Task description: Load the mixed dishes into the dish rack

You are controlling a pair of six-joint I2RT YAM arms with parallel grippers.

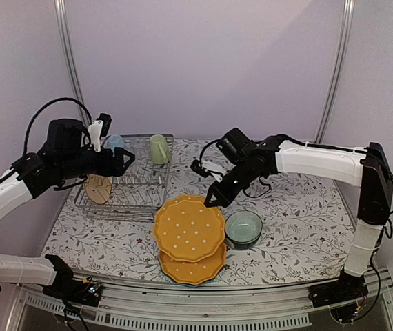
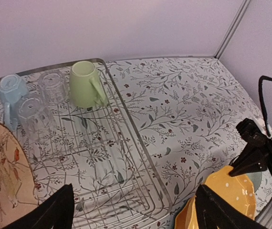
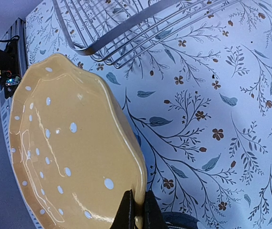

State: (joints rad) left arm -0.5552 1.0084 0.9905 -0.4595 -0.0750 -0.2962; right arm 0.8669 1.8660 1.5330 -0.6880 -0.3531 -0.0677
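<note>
Right claw clamped on yellow dotted plate rim, beside dish rack; left claw spread wide above rack.

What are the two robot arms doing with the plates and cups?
They are filling the dish rack. The right pincer is pinched on the rim of a yellow dotted plate, tilting it above a second yellow plate beside a teal bowl. The left pincer hangs open over the rack, holding nothing. In the rack already are a tan bird plate, a light blue mug, a green mug and two clear glasses.
</note>
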